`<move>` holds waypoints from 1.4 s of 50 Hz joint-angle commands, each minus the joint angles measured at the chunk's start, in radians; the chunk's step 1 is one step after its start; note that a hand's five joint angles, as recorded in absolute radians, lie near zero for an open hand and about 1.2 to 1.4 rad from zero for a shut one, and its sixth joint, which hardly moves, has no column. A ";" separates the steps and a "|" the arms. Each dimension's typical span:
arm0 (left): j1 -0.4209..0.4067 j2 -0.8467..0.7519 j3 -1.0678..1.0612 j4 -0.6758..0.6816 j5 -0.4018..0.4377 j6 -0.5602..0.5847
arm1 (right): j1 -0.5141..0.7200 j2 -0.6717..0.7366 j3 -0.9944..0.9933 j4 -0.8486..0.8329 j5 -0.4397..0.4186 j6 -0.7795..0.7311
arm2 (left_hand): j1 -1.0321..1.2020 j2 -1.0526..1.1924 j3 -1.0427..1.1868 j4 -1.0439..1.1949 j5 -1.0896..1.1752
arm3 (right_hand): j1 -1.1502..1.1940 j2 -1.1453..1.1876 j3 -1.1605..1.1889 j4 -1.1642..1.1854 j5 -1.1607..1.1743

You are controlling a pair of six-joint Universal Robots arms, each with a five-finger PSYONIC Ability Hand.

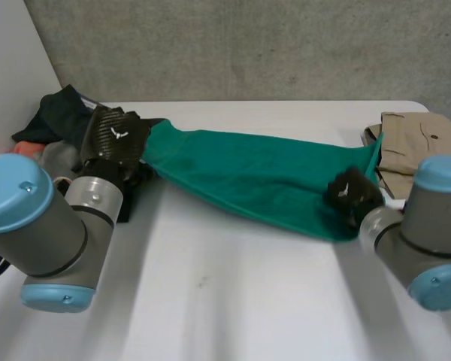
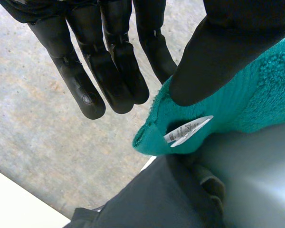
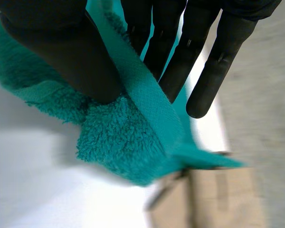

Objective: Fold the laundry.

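as left hand [image 1: 114, 138], right hand [image 1: 352, 192] pinch, towel [image 1: 248, 169] stretches.

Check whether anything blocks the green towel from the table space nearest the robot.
Nothing visible does. The left hand and right hand pinch the ends of the towel; dark clothes and a beige garment lie aside.

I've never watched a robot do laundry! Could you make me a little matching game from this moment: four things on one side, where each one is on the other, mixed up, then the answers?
Things:
1. green towel
2. beige garment
3. dark clothes
4. white label

Places:
A. heaped at a far corner of the table, by the left hand
B. on the towel corner that the left hand pinches
C. stretched between the two hands, pinched at each end
D. folded at the table's other far corner, by the right hand

Pairs: 1-C, 2-D, 3-A, 4-B.
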State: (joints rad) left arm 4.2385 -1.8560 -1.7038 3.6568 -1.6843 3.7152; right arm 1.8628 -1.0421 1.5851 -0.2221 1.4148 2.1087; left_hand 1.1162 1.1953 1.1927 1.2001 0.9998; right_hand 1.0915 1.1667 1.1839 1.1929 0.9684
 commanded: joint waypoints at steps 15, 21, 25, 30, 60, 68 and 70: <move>0.116 0.416 0.041 -0.381 0.080 0.008 | -0.252 -0.469 -0.260 0.740 -0.007 0.317 | 0.280 0.201 0.204 0.196 0.222 | 0.305 0.230 0.212 0.203 0.253; 0.126 0.249 0.036 -0.472 0.121 0.014 | -0.249 -0.328 -0.231 0.787 -0.020 0.220 | 0.280 0.201 0.204 0.196 0.222 | 0.305 0.230 0.212 0.203 0.253; 0.126 0.075 0.088 -0.474 0.118 0.019 | -0.244 -0.234 -0.244 0.756 -0.020 0.211 | 0.280 0.201 0.204 0.196 0.222 | 0.305 0.230 0.212 0.203 0.253; 0.107 -0.141 0.284 -0.471 0.100 0.095 | -0.199 -0.112 -0.333 0.557 -0.011 0.226 | 0.280 0.201 0.204 0.196 0.222 | 0.305 0.230 0.212 0.203 0.253; 0.115 -0.192 0.365 0.052 0.021 0.134 | -0.143 -0.121 -0.311 0.033 -0.109 0.507 | 0.280 0.201 0.204 0.196 0.222 | 0.305 0.230 0.212 0.203 0.253; 0.113 -0.204 0.138 0.057 0.026 0.129 | -0.145 -0.017 -0.150 0.102 -0.188 0.496 | 0.280 0.201 0.204 0.196 0.222 | 0.305 0.230 0.212 0.203 0.253; 0.113 -0.204 0.112 0.057 0.026 0.129 | -0.149 0.002 -0.128 0.104 -0.191 0.498 | 0.280 0.201 0.204 0.196 0.222 | 0.305 0.230 0.212 0.203 0.253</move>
State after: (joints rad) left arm 4.3542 -2.0533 -1.4901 3.7097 -1.6595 3.8425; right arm 1.7187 -1.1064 1.3751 -0.1227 1.2512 2.6085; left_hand 1.1162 1.1969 1.1941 1.2033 1.0057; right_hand 1.0915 1.1727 1.1894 1.1983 0.9769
